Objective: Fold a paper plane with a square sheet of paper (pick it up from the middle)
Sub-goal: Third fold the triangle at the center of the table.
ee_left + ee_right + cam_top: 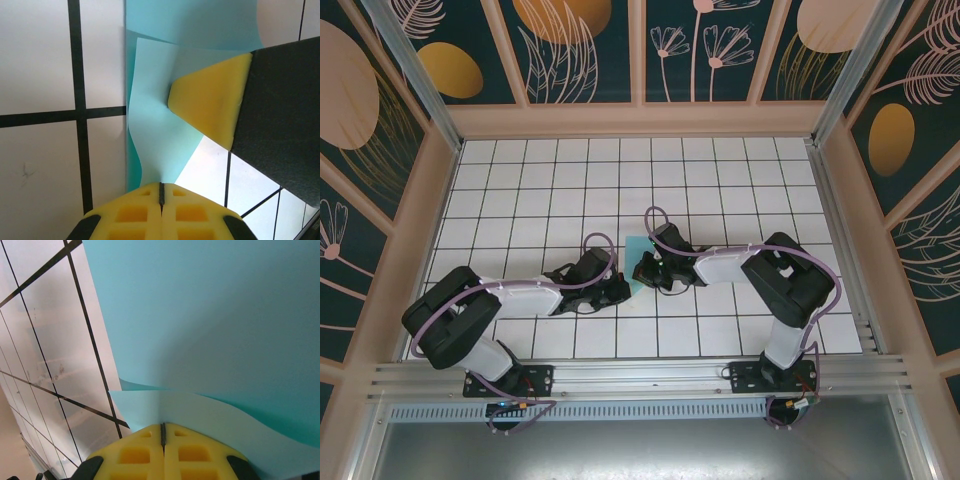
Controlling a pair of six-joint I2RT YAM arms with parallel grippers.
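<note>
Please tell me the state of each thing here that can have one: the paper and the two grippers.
paper: bent, one layer lying over another, pinched by both grippers, not yet a plane.
left gripper: shut on the paper's edge.
right gripper: shut on the paper's edge.

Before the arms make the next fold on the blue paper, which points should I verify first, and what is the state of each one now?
1. Left gripper shut on the square sheet of paper: ok, the paper enters its closed seam.
2. Right gripper shut on the sheet: ok, the paper edge sits in its closed seam.
3. Grippers not touching each other: ok, a gap shows in the left wrist view.
4. Sheet lying flat: not ok, it curves between the grippers.
5. Folded edges aligned: cannot tell, the layers are curved and partly hidden.
</note>
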